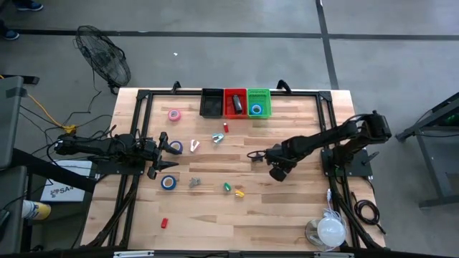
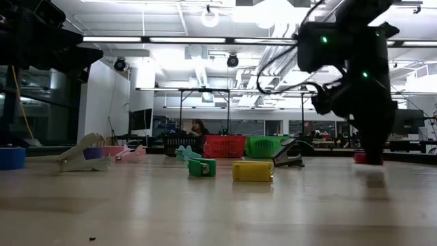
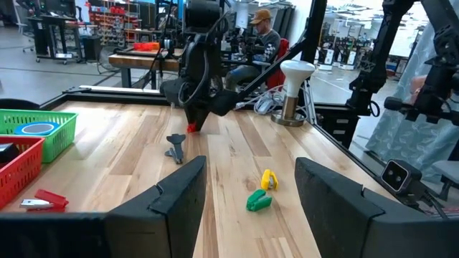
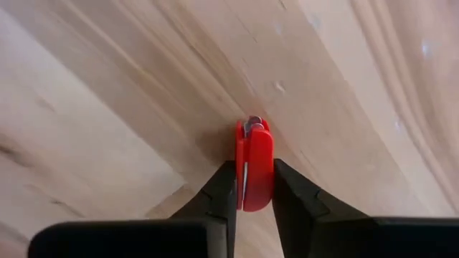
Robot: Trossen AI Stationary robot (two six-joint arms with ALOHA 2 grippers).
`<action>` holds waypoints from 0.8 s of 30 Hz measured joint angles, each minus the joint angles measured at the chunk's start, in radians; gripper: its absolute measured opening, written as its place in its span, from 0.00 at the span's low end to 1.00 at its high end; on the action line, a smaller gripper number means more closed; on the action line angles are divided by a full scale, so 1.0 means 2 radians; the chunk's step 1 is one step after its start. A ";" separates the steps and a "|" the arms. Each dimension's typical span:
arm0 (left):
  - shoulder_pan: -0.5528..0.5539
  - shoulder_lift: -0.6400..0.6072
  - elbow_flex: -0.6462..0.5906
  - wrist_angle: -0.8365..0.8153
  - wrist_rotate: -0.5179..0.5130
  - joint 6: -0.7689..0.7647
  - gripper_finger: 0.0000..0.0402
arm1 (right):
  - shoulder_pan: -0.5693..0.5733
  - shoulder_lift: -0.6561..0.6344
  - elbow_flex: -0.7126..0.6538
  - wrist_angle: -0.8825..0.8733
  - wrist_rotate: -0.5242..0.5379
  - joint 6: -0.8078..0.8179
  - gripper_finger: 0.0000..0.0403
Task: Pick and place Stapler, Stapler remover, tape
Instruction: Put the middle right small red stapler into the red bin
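Right claw pinching a small red plastic stapler on edge against the pale wooden worktop, near its middle. Risking a slip: narrow hold, low on the body, possibly twisting loose when lifting. Left claw hanging spread, waiting at the worktop's left side.

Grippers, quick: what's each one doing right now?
Left gripper: open, holding nothing, at the table's left side.
Right gripper: closed on a small red stapler on the table.
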 joint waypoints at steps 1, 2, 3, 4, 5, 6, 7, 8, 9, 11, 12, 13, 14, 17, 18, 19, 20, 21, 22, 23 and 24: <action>0.000 0.000 0.000 0.000 0.000 0.000 0.52 | 0.000 0.000 0.007 -0.002 0.002 -0.006 0.13; 0.000 0.000 0.000 0.000 0.000 0.000 0.52 | 0.000 0.000 0.015 -0.005 0.005 -0.012 0.13; 0.000 0.000 0.000 0.000 0.000 0.000 0.52 | -0.001 0.000 0.023 -0.006 0.010 -0.018 0.13; 0.000 0.000 0.000 0.000 0.000 0.000 0.52 | -0.003 0.000 0.033 -0.007 0.014 -0.026 0.13; 0.000 0.000 0.000 0.000 0.000 0.000 0.52 | -0.005 0.000 0.043 -0.007 0.019 -0.033 0.13; 0.000 0.000 0.000 0.000 0.000 0.000 0.52 | -0.009 0.000 0.054 -0.005 0.024 -0.042 0.14; 0.000 0.000 0.000 0.000 0.000 0.000 0.52 | -0.014 0.000 0.066 -0.001 0.030 -0.051 0.14; 0.000 0.000 0.000 0.000 0.000 0.000 0.52 | -0.020 0.000 0.077 0.004 0.035 -0.062 0.14; 0.000 0.000 0.000 0.000 0.000 0.000 0.52 | -0.027 0.000 0.090 0.009 0.041 -0.074 0.14; 0.000 0.000 0.000 0.000 0.000 0.000 0.52 | -0.042 0.000 0.113 0.027 0.053 -0.095 0.14; 0.000 0.000 0.000 0.000 0.000 0.000 0.52 | -0.051 0.000 0.124 0.041 0.057 -0.106 0.14; 0.000 0.000 0.000 0.000 0.000 0.000 0.52 | -0.061 0.000 0.133 0.058 0.058 -0.117 0.14; 0.000 0.000 0.000 0.000 0.000 0.000 0.52 | -0.070 0.000 0.141 0.075 0.058 -0.129 0.14; 0.000 0.000 0.000 0.000 0.000 0.000 0.52 | -0.100 0.000 0.158 0.133 0.054 -0.164 0.15; 0.000 0.000 0.000 0.000 0.000 0.000 0.52 | -0.110 0.000 0.161 0.152 0.052 -0.174 0.15; 0.000 0.000 0.000 0.000 0.000 0.000 0.52 | -0.120 0.000 0.163 0.172 0.048 -0.181 0.15; 0.000 0.000 0.000 0.000 0.000 0.000 0.52 | -0.131 0.000 0.164 0.189 0.047 -0.186 0.15; 0.000 0.000 0.000 0.000 0.000 0.000 0.52 | -0.141 0.000 0.164 0.206 0.046 -0.189 0.15; 0.000 0.000 0.000 0.000 0.000 0.000 0.52 | -0.151 0.001 0.164 0.222 0.045 -0.190 0.15; 0.000 0.000 0.000 0.000 0.000 0.000 0.52 | -0.160 0.001 0.164 0.238 0.045 -0.190 0.15; 0.000 0.000 0.000 0.000 0.000 0.000 0.52 | -0.169 0.002 0.164 0.253 0.045 -0.190 0.15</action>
